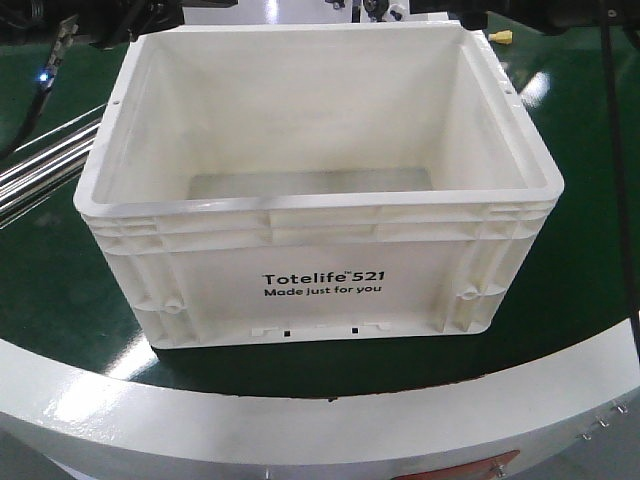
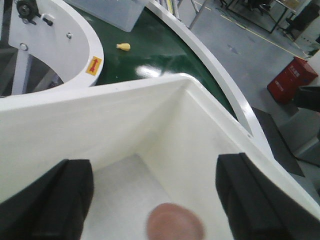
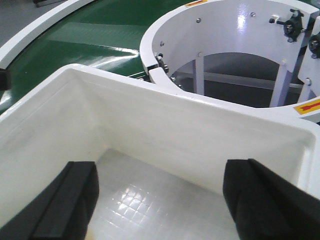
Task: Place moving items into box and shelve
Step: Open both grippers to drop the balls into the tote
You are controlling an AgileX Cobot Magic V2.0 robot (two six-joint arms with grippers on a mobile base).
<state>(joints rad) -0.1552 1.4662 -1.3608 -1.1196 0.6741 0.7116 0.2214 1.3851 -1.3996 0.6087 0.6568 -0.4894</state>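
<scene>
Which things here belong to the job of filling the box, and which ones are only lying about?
Job:
- box
- pinkish-brown ball, seen against the box's floor
- left gripper and right gripper, both open at the box

Lying about:
- yellow piece on the belt
- clear bin on the belt
- red case on the floor

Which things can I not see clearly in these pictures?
Front view: the box front wall hides its near floor, so no ball shows there.
Left wrist view: pinkish-brown ball is blurred, cut by the bottom edge.
Yellow piece on the belt: too small to name.
</scene>
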